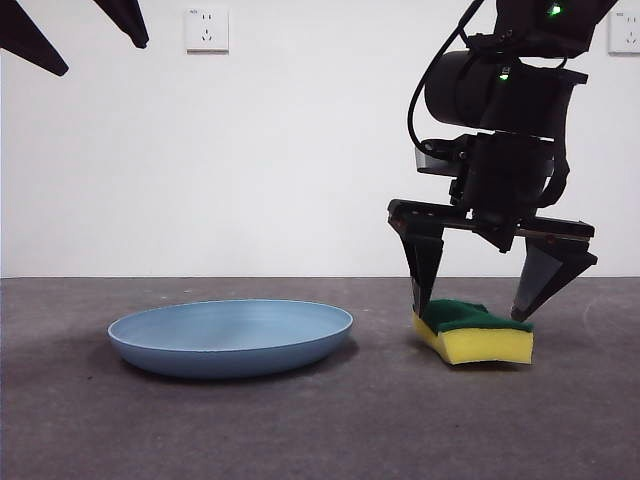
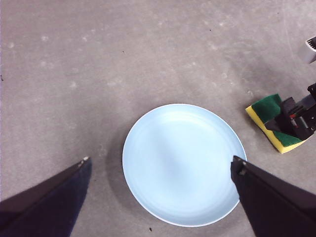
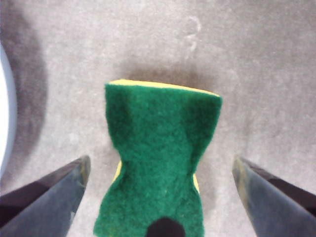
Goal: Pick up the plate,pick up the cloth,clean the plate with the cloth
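Straddling: the right gripper (image 1: 473, 305) hangs directly over the cloth (image 1: 472, 332), jaws spread wide, one tip off each long side of it, gripping nothing.
Right gripper, wrist view: the right gripper (image 3: 160, 170) shows both jaws apart, with the cloth (image 3: 158, 163) lying between them, green side up.
Cloth: a small block sponge, dark green scouring layer on top of yellow foam, wavy-sided; it rests on the table (image 1: 400, 420), its plate-side end slightly raised.
Cloth relative to the plate: just beside the plate (image 1: 230, 336), apart from its rim, with a strip of bare table between the two.
Plate: wide, shallow, round and light blue, sitting flat on the table.
Left gripper: the left gripper (image 2: 160, 165) is held high above the plate, jaws spread and holding nothing; the plate (image 2: 183, 165) fills the space between them in the wrist view.
Left arm, front view: only two black tips at the top corner on the plate's side.
Table: grey, matt, faintly speckled.
Wall: white, behind the plate, carrying a socket (image 1: 206, 30).
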